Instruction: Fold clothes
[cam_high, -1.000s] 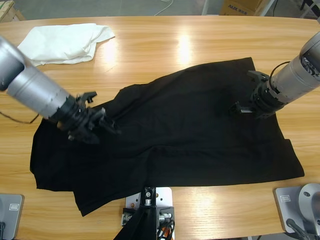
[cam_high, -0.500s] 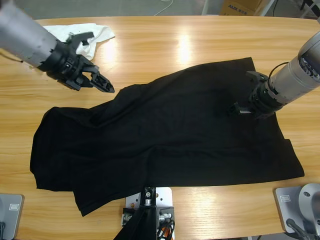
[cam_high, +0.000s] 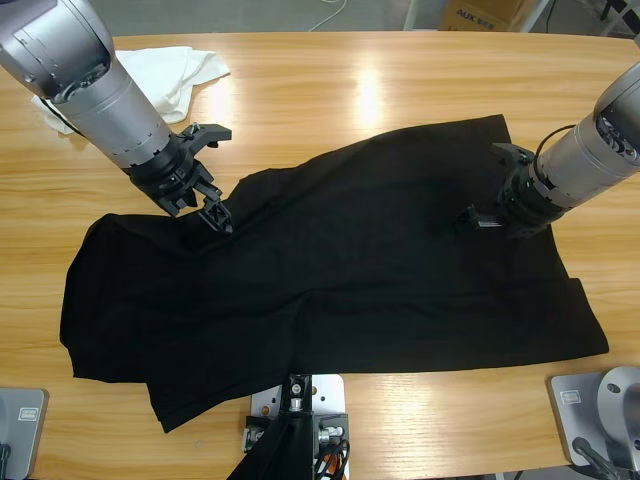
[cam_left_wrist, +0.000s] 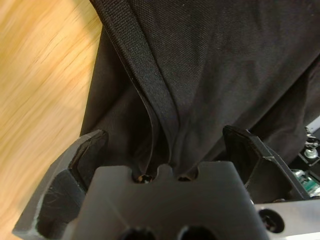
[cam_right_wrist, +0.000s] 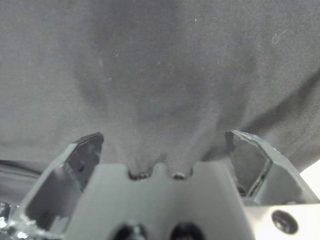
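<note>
The black T-shirt (cam_high: 350, 270) lies spread and rumpled across the wooden table (cam_high: 330, 90), with a fold running up toward the far right. My left gripper (cam_high: 208, 207) is down at the shirt's upper left edge. In the left wrist view the left gripper (cam_left_wrist: 167, 145) is open, and a ridge of the black fabric (cam_left_wrist: 225, 60) with its hem runs between the jaws. My right gripper (cam_high: 480, 216) rests on the shirt's right part. In the right wrist view the right gripper (cam_right_wrist: 165, 145) is open, pressed onto smooth black cloth (cam_right_wrist: 160, 60).
A smaller white garment (cam_high: 175, 75) lies crumpled at the table's far left, partly behind the left arm. A cardboard box (cam_high: 480, 14) stands beyond the far edge. Bare wood shows along the back and at the front left and right.
The left arm rose from the shirt's left part toward the white garment, then came back down onto the shirt's upper left edge. The right arm has stayed put.
</note>
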